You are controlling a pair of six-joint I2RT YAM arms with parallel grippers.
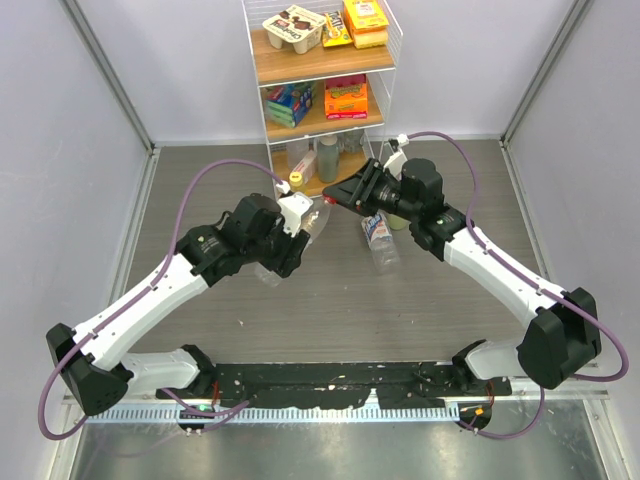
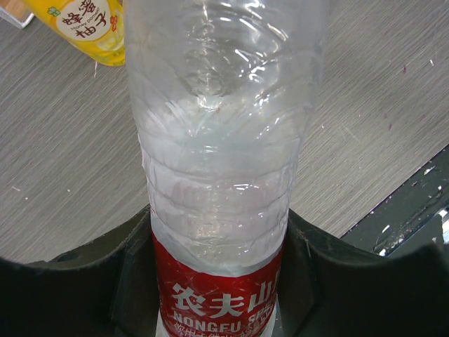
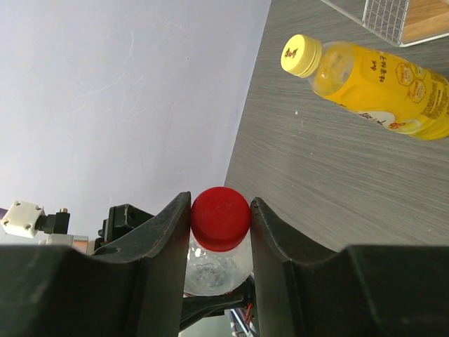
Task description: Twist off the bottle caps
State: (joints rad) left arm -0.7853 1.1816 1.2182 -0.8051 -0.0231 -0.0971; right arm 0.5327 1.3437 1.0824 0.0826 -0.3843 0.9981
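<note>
Just toward twelve o'clock from the middle of the table [image 1: 230, 310], in the overhead view, the two arms are brought together over one bottle; the red-labelled bottle [image 2: 217, 161] is clamped around its body by the left gripper [image 1: 297, 232], a dark finger being pressed against each side at the label's upper edge. The bottle is held tilted, its neck pointed toward two o'clock. Its red cap [image 3: 221, 217] is pinched by the right gripper [image 1: 338, 197], whose fingers [image 3: 172, 232] are closed against the cap on both sides, with the clear neck seen below.

The yellow juice bottle [image 3: 382, 88] is stood upright on the table, at about two o'clock from the red cap in the right wrist view; its yellow cap [image 3: 302, 55] is seated on the neck. The blue-and-white-labelled bottle [image 1: 380, 240] is laid flat near the table's middle, toward three o'clock, just beside the right arm; its cap cannot be made out. A wire rack [image 1: 320, 60] of packaged goods is set at twelve o'clock, at the far edge.
</note>
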